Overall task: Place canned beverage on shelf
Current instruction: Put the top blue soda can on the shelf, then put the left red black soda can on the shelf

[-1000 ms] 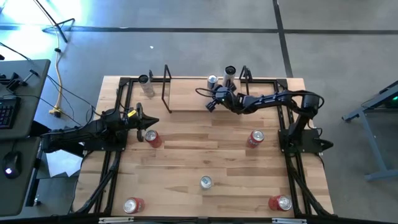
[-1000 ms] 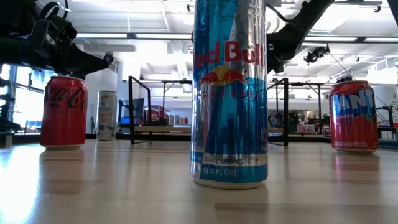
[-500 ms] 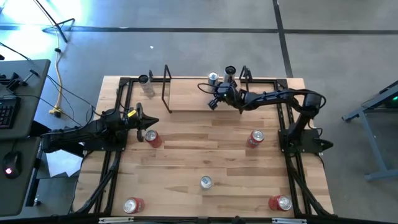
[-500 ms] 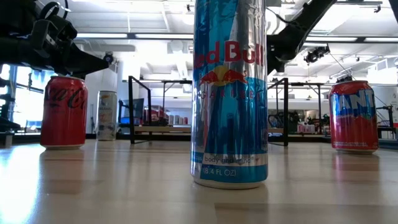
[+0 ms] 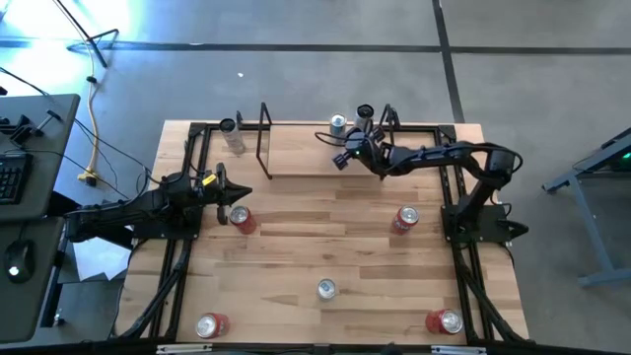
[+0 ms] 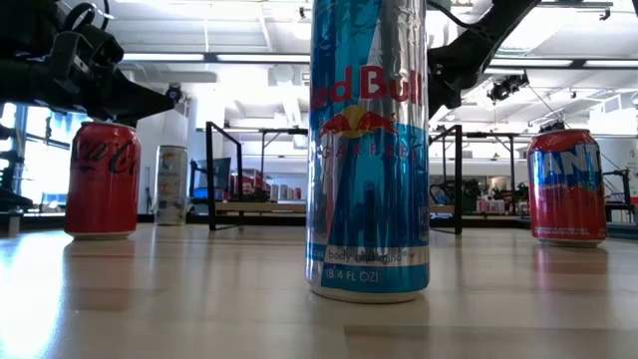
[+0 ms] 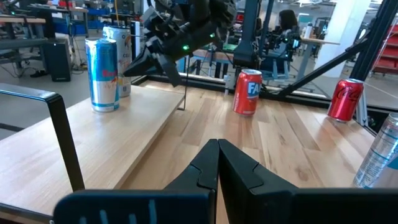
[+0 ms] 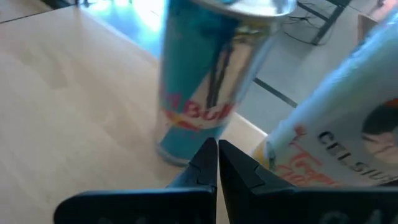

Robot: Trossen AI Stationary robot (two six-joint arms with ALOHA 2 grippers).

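On the wooden bench (image 5: 325,247), the shelf (image 5: 315,153) lies along the far edge, a low light-wood board with black rod frames upright at both short ends. Two cans stand on its right end: a blue and silver Red Bull can (image 5: 339,125) and, just beside it, a white Celsius can (image 5: 366,115). In the right wrist view the Red Bull can (image 8: 211,74) stands upright on the shelf board with the Celsius can (image 8: 336,118) close alongside; whether the two touch is hard to make out.

The right pincer (image 5: 343,158) hangs over the shelf just in front of those two cans, its fingers pressed together and holding nothing. The left wrist view shows it (image 7: 134,68) above the board, apart from the Red Bull can.

The left pincer (image 5: 244,194) waits over the left side of the bench, fingers closed and empty, just beside a red Coca-Cola can (image 5: 241,219).

A pale slim can (image 5: 231,135) stands on the bench outside the shelf's left frame. A second Red Bull can (image 5: 326,288) stands in the middle near the front. A red Fanta can (image 5: 405,218) stands on the right, and two more red cans sit at the front corners, one on the left (image 5: 210,324) and one on the right (image 5: 445,321).
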